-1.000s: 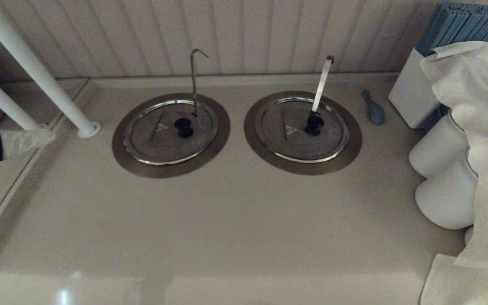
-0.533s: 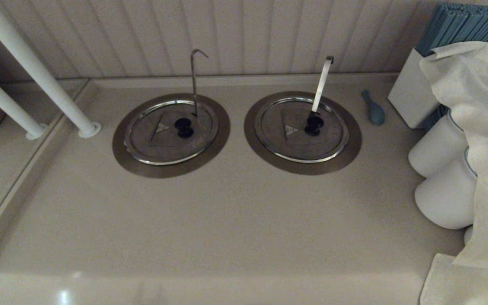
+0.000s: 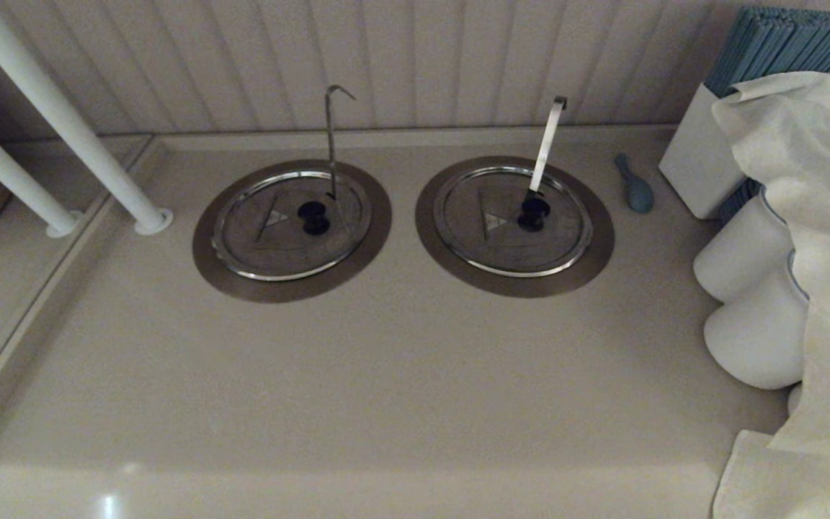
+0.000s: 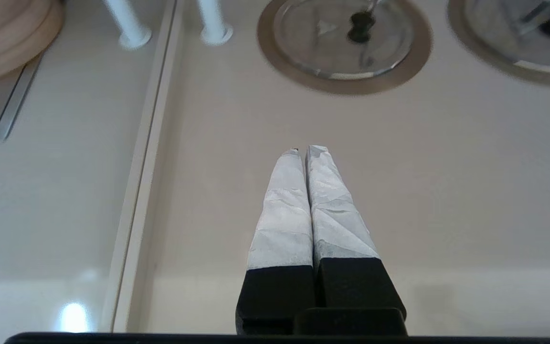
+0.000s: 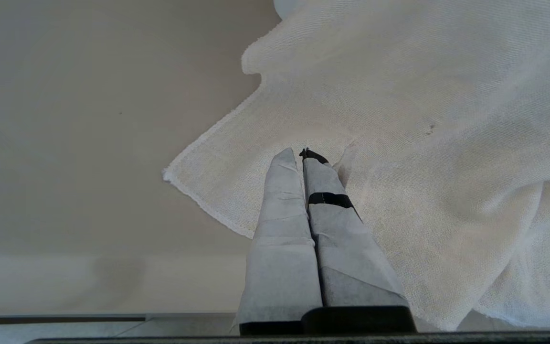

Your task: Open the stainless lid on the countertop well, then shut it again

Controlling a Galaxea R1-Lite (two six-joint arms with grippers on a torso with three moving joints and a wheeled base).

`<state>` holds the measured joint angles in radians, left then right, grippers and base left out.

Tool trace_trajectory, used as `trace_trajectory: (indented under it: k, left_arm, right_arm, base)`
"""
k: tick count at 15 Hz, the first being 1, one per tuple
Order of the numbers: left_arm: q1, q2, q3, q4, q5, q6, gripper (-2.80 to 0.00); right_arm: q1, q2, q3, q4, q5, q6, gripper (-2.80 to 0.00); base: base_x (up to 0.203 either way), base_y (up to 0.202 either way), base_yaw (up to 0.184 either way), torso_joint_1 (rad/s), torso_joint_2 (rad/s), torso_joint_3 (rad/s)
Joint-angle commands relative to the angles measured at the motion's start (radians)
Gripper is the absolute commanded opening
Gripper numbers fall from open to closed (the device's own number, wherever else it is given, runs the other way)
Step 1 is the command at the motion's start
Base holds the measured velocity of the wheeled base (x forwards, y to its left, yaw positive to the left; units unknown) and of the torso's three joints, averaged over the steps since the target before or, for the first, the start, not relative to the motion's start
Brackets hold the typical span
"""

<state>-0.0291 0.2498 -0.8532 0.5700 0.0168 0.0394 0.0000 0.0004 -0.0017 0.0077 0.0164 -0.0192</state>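
Left gripper (image 4: 302,152) pressed together, empty, hovering over bare tabletop (image 3: 386,375) short of the stainless lid (image 3: 291,223), seated flat on the countertop well (image 3: 213,267) toward the back-left. Right gripper (image 5: 304,154) pressed together, parked above cloth (image 5: 399,143) at the right edge.

The beige tabletop (image 3: 400,375) carries two wide dull-brown steel rings side by side near the back wall, each with a closed lid: the countertop well (image 3: 291,288) on the left and the twin ring (image 3: 514,287) on the right. A small blue spoon (image 3: 635,186) lies beside the twin ring. White jars (image 3: 750,303) and a cream cloth (image 3: 804,180) sit at the right edge.
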Motion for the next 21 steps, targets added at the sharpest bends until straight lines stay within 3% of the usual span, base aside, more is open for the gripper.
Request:
trace_trajectory:
  k: [1,4,6,7,10,12,14,15,21]
  left_arm:
    - [0.014,-0.086,0.053,0.004,-0.001,0.003,-2.8]
    - [0.021,-0.21,0.165,0.002,-0.015,0.042,-2.8]
    - [0.023,-0.234,0.333,-0.029,0.003,0.054,-2.8]
    - [0.024,-0.24,0.417,-0.091,0.011,0.058,-2.8]
    - [0.024,-0.246,0.731,-0.424,0.011,0.068,-2.8]
    - [0.024,-0.247,0.859,-0.534,-0.01,0.063,-2.8]
    - [0.024,-0.248,0.854,-0.561,-0.069,0.137,-2.8]
    - [0.025,-0.248,0.854,-0.562,-0.071,0.137,-2.8]
    - [0.025,-0.248,0.853,-0.563,-0.047,0.059,-2.8]
  right_arm:
    - [0.0,0.0,0.0,0.0,0.0,-0.001,-2.8]
    - [0.0,0.0,0.0,0.0,0.0,-0.001,-2.8]
    - [0.001,0.0,0.0,0.0,0.0,-0.001,-2.8]
    - [0.001,0.0,0.0,0.0,0.0,-0.001,-2.8]
    - [0.0,0.0,0.0,0.0,0.0,-0.004,-2.8]
    - [0.0,0.0,0.0,0.0,0.0,-0.001,-2.8]
    - [0.0,0.0,0.002,0.0,0.001,-0.009,-2.8]
    - [0.0,0.0,0.0,0.001,0.003,-0.013,-2.8]
    - [0.0,0.0,0.0,0.0,0.002,-0.011,-2.8]
  base:
    - [0.0,0.0,0.0,0.0,0.0,0.0]
    - [0.0,0.0,0.0,0.0,0.0,0.0]
    - [0.0,0.0,0.0,0.0,0.0,0.0]
    - [0.0,0.0,0.0,0.0,0.0,0.0]
    - [0.0,0.0,0.0,0.0,0.0,0.0]
    - [0.0,0.0,0.0,0.0,0.0,0.0]
    - [0.0,0.0,0.0,0.0,0.0,0.0]
    - [0.0,0.0,0.0,0.0,0.0,0.0]
    - [0.0,0.0,0.0,0.0,0.0,0.0]
